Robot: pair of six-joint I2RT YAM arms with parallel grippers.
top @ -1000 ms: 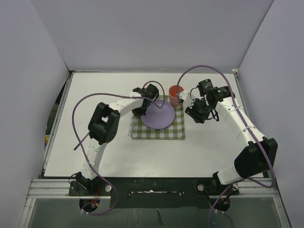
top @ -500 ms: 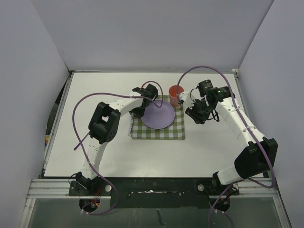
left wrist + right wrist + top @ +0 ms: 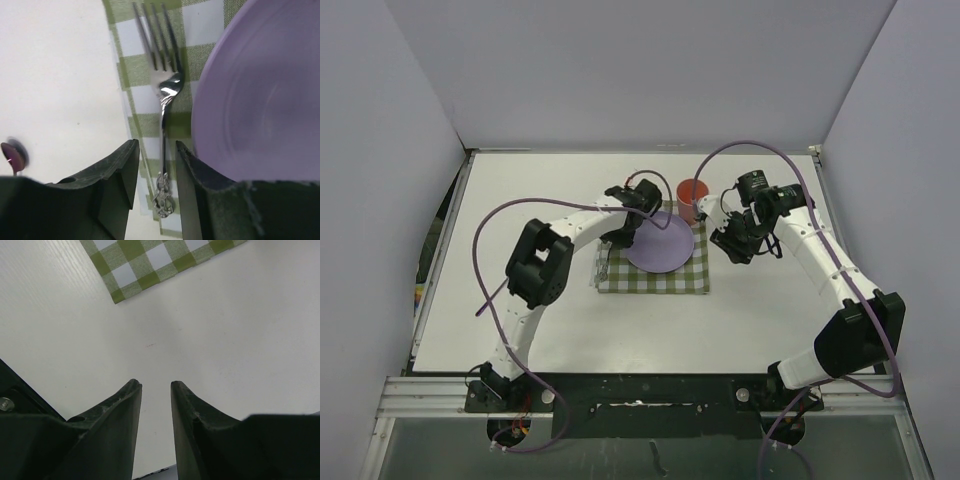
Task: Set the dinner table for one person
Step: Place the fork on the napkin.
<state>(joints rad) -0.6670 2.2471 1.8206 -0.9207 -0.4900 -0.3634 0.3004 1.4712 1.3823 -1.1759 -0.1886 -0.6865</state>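
Left claw [image 3: 156,145] and right claw [image 3: 156,385]: both a bit spread, empty.
I see the fork [image 3: 167,87] on the cloth [image 3: 132,75] under the left one (plate [image 3: 250,100] at its right); table [image 3: 225,340] under the right one.

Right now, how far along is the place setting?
Done: checked cloth on the dinner table, purple plate on it, fork on the cloth left of the plate, red cup at the cloth's far right corner. In hand: nothing; left claw hovers above the fork handle, right claw over bare table, both slightly open. Left: no knife visible; spoon on the bare table left of the cloth.
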